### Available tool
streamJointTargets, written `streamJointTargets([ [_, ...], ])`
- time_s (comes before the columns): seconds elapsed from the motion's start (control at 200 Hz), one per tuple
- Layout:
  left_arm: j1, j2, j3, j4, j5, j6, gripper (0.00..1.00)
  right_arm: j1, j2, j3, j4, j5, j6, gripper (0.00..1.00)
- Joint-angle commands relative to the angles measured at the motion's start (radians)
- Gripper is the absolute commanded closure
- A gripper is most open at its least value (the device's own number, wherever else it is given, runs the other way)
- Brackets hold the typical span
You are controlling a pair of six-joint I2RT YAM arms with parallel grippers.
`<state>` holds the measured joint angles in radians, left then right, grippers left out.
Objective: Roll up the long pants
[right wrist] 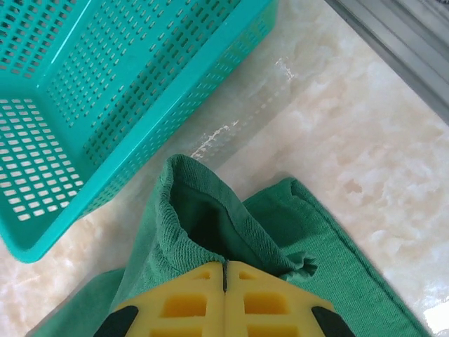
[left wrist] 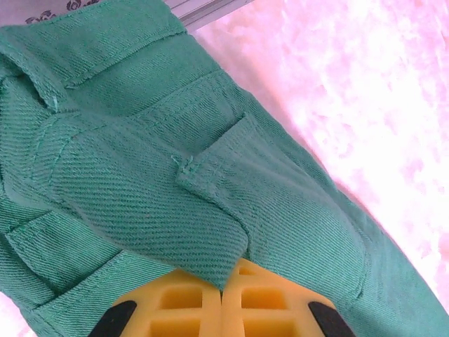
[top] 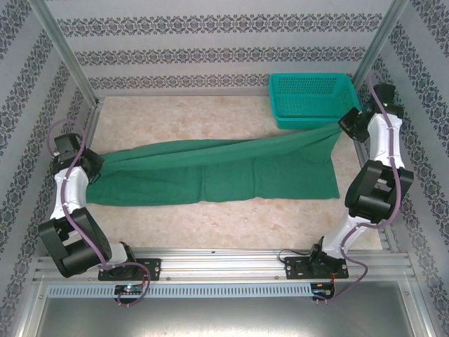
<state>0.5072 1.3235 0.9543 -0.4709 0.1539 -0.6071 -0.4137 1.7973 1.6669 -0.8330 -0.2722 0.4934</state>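
Note:
The dark green long pants (top: 217, 172) lie stretched across the table from left to right. My left gripper (top: 90, 163) is shut on the waist end of the pants (left wrist: 175, 196), where a pocket flap shows; cloth is pinched between its yellow fingers (left wrist: 175, 302). My right gripper (top: 349, 125) is shut on a leg cuff of the pants (right wrist: 210, 217), lifted a little off the table, with the cuff's opening gaping above the yellow fingers (right wrist: 273, 302).
A teal plastic mesh basket (top: 312, 98) stands at the back right, its wall (right wrist: 140, 119) close beside the held cuff. Metal frame posts (top: 70, 70) and patterned walls enclose the marble-look table (top: 231, 217). Bare table lies in front of the pants.

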Motion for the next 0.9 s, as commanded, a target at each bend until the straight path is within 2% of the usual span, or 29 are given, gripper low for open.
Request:
streamJointTargets([
  [0.0,0.023,-0.008,0.012,0.012,-0.016,-0.008,1.0,-0.034,0.02,0.088,0.046,-0.036,0.047,1.0],
  [0.115,0.023,0.003,0.018,0.009,-0.014,-0.004,1.0,-0.013,0.127,0.292,-0.07,-0.018,0.016,1.0],
  [0.17,0.024,-0.006,0.013,0.009,-0.014,0.001,1.0,-0.009,0.124,0.323,-0.083,0.018,0.007,1.0],
  [0.275,0.023,-0.015,0.001,0.011,-0.005,0.006,1.0,-0.009,0.063,0.219,-0.007,0.048,0.0,1.0],
  [0.37,0.024,-0.017,-0.017,0.008,0.014,0.004,1.0,-0.014,0.06,0.154,-0.049,0.057,-0.017,1.0],
  [0.58,0.024,-0.038,-0.036,-0.025,0.021,0.009,1.0,-0.086,-0.07,-0.17,0.064,0.051,0.041,1.0],
  [0.709,0.023,-0.066,-0.03,-0.061,0.009,0.012,1.0,-0.13,-0.122,-0.239,0.074,0.053,0.057,1.0],
  [0.894,0.024,-0.119,-0.015,-0.083,-0.024,0.017,1.0,-0.14,-0.187,-0.292,0.113,0.043,0.061,1.0],
])
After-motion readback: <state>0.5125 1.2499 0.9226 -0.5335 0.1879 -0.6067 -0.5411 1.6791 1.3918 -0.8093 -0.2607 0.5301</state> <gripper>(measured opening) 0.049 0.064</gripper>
